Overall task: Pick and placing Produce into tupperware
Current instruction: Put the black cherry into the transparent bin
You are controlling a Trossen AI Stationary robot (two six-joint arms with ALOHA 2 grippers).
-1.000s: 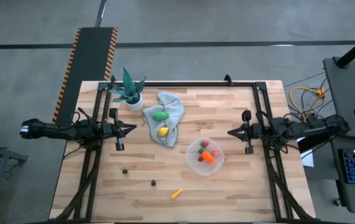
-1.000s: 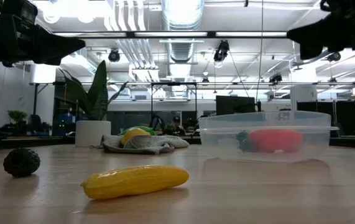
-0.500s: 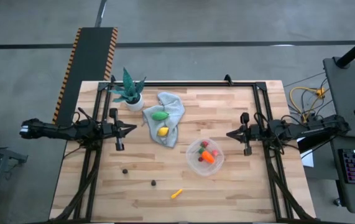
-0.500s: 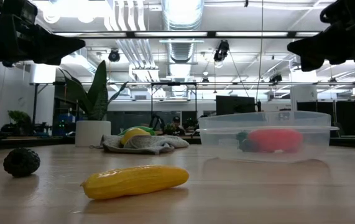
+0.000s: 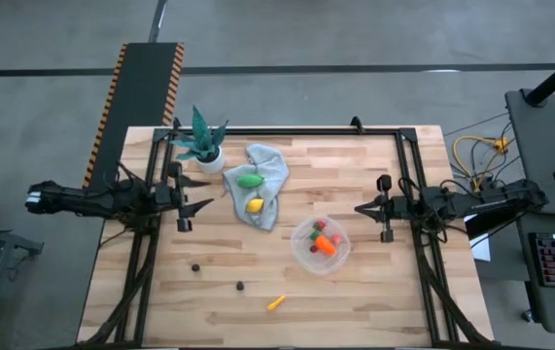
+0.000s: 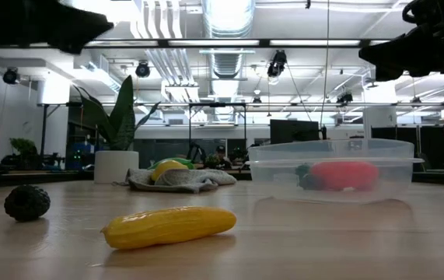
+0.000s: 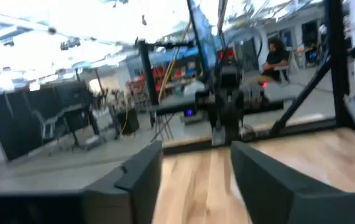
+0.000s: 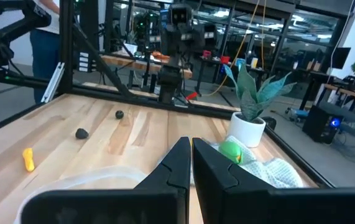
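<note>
The clear round tupperware [image 5: 321, 245] stands on the table right of centre, with an orange carrot [image 5: 327, 247] and red and green pieces inside. A green piece [image 5: 249, 180] and a yellow lemon [image 5: 255, 205] lie on a grey cloth [image 5: 269, 165]. Two dark berries [image 5: 196, 266] [image 5: 240, 286] and a yellow-orange sliver [image 5: 275, 302] lie on the bare wood near the front. My left gripper [image 5: 199, 203] is open and empty, in the air at the table's left, its gap showing in its wrist view [image 7: 196, 180]. My right gripper [image 5: 360, 206] is shut and empty, right of the tupperware, its fingers together in its wrist view [image 8: 190, 163].
A green potted plant in a white pot [image 5: 204, 146] stands at the back left beside the cloth. A black frame [image 5: 287, 130] runs along the table's far edge and sides. Bare wood lies between the cloth, the berries and the tupperware.
My left gripper has gone up and a little toward the table's left edge, and has nearly left the low view's top. The produce and the tupperware have not moved.
</note>
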